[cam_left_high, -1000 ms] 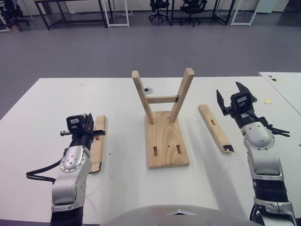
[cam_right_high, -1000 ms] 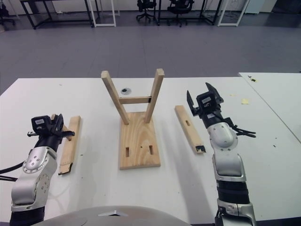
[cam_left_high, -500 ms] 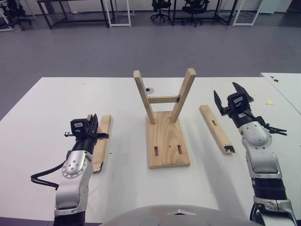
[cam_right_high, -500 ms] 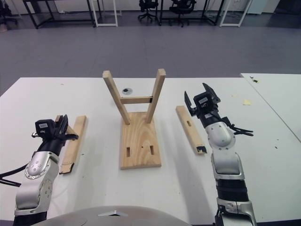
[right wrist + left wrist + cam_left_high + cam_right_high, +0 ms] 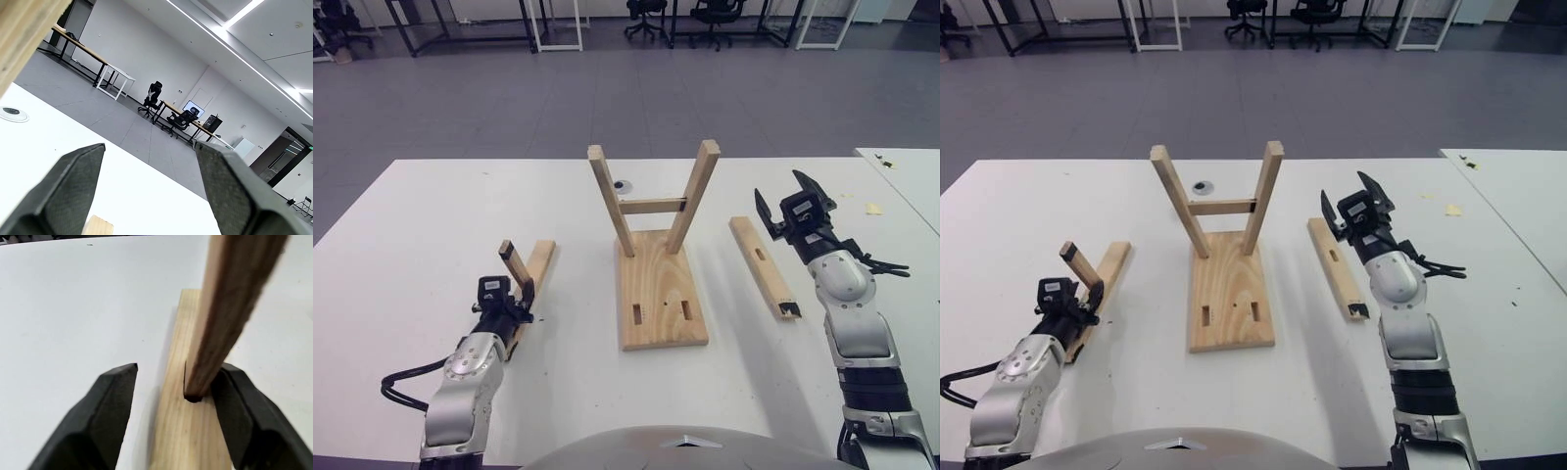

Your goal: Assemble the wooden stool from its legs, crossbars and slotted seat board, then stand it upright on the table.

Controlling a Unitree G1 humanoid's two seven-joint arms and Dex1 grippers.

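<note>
L claw (image 5: 178, 374) sits low on the surface (image 5: 411, 225), fingers apart, straddling the middle of a leg (image 5: 530, 279) that lies flat. A short crossbar (image 5: 516, 263) is stuck in that leg's slot right between the fingers and tilts up and away from the claw. One finger (image 5: 239, 406) is against the crossbar, the other stands off the leg's edge w/ a gap.

R claw (image 5: 780, 196) hangs above the surface, fingers spread wide, gripping nothing. Just inboard of it and a bit nearer the robot lies a loose leg (image 5: 761, 266), flat, not touched.

Between the two claws, well apart from both, the seat board (image 5: 661, 294) lies flat. Two legs (image 5: 610, 201) stand up from its far end, splayed outward, joined by a crossbar (image 5: 652, 207). Two slots (image 5: 636, 313) at the board's near end are open. Small round disc (image 5: 623, 186) on the surface beyond the board.
</note>
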